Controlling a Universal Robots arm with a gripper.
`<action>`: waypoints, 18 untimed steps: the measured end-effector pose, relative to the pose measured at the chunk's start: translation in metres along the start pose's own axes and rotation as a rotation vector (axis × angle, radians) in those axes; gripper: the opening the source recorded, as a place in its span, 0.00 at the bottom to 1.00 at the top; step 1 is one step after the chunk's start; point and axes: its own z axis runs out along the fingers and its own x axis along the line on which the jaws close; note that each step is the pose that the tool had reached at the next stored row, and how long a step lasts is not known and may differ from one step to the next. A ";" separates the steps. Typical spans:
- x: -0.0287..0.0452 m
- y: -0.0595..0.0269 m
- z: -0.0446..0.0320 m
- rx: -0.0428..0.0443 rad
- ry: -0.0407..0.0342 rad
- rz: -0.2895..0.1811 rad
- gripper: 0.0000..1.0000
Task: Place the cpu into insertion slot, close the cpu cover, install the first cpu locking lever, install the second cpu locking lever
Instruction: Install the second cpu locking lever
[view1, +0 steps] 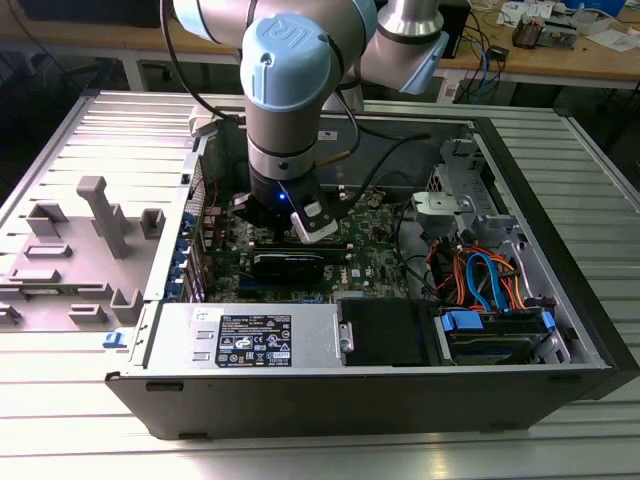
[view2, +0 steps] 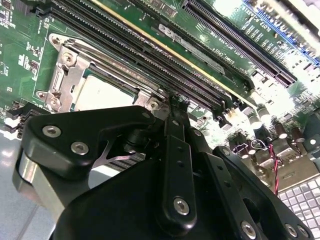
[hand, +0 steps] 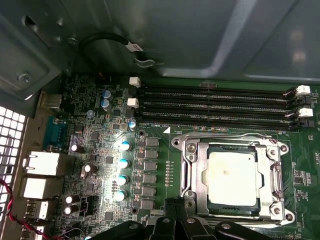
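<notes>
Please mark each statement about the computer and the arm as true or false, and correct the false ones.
1. The cpu lies in the insertion slot. True.
2. The cpu cover is folded down around the cpu. True.
3. The gripper carries the cpu above the case. False: it is low over the green board, at the edge of the slot, and the cpu sits in the slot.
4. The long black memory slots lie beside the slot. True.
5. The computer case is closed. False: its side is open.
</notes>
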 end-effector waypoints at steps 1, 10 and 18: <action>0.0000 0.0001 0.0003 -0.0001 0.0000 0.000 0.11; 0.0000 0.0000 0.0013 0.0041 0.0002 0.000 0.11; 0.0001 0.0002 0.0000 0.0237 0.0012 0.001 0.11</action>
